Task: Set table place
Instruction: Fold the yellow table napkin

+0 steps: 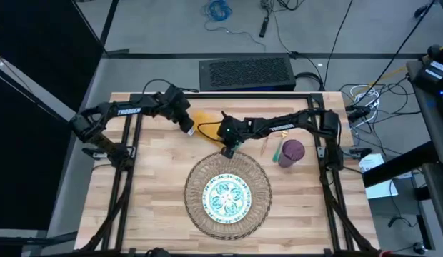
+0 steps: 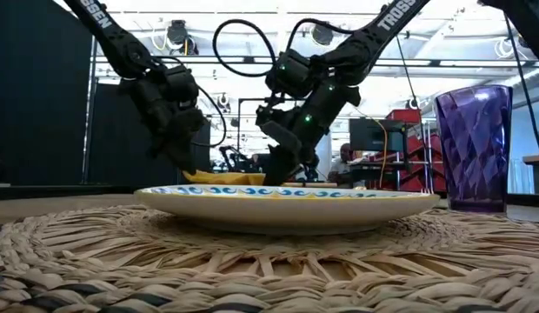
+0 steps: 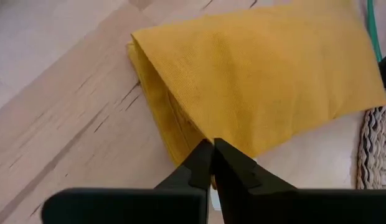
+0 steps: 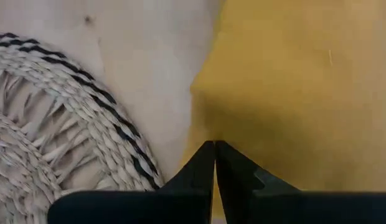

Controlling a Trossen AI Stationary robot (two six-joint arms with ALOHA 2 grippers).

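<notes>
— Pinching what?
— Both my left gripper [image 3: 213,163] and right gripper [image 4: 214,163] nip the napkin's [image 1: 204,121] edges; it lies on the table [image 1: 143,193], beside the mat [image 1: 261,187].
— Handling?
— Soft, light, floppy; hold the folded edges.

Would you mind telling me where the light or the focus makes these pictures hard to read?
Low view: bright ceiling lights behind leave both arms as dark silhouettes, and the nearest weave of the straw mat is soft. Right wrist view: the yellow napkin fills the right half of the frame, slightly blurred. High view: even light, faint shadows on the table.
</notes>
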